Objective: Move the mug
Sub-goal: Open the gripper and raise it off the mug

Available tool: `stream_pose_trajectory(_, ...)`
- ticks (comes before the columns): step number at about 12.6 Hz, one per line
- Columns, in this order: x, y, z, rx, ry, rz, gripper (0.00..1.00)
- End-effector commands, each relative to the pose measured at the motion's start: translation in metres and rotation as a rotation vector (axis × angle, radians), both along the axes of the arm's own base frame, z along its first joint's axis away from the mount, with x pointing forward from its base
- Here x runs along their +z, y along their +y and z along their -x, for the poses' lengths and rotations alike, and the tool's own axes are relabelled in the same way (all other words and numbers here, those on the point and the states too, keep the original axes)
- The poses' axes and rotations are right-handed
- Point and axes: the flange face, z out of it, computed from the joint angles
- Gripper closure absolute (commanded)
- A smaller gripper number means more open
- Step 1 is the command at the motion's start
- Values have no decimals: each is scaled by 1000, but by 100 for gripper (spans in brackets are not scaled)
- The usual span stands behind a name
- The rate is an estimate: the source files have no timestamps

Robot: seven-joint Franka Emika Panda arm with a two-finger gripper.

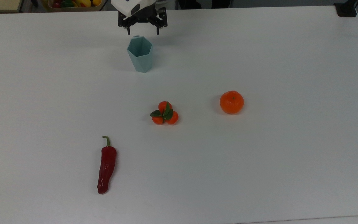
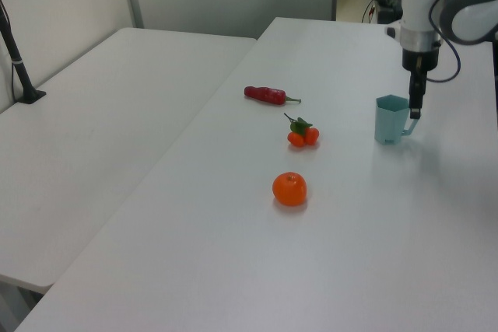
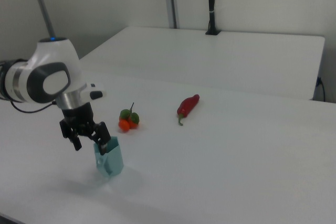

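Mug (image 1: pixel 140 56) stands upright on the counter (image 1: pixel 259 155), far side in the top view. Pincer (image 1: pixel 143 30) spread wide, empty, just above the handle. Task looks done; only retreat left.

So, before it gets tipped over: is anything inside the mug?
In the top view, the mug stands upright and its visible inner walls look bare. The very bottom of the cup is hidden by its near wall.

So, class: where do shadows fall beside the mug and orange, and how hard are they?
Top view: soft, faint shadows to the left of the mug and orange. Right view: a diffuse patch on the table around the mug's base.
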Motion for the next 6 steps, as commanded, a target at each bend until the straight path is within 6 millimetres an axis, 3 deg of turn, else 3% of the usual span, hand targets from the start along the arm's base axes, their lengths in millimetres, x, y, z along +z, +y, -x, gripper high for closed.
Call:
stream_pose_trajectory(1,68,4,-15,-29,-11,3,0)
stream_pose_trajectory(3,121,9,-25,-55,-34,-53,0)
stream_pose_trajectory(5,158,13,-29,-61,-56,-82,0)
stream_pose_trajectory(6,181,27,-33,-51,-65,-103,0)
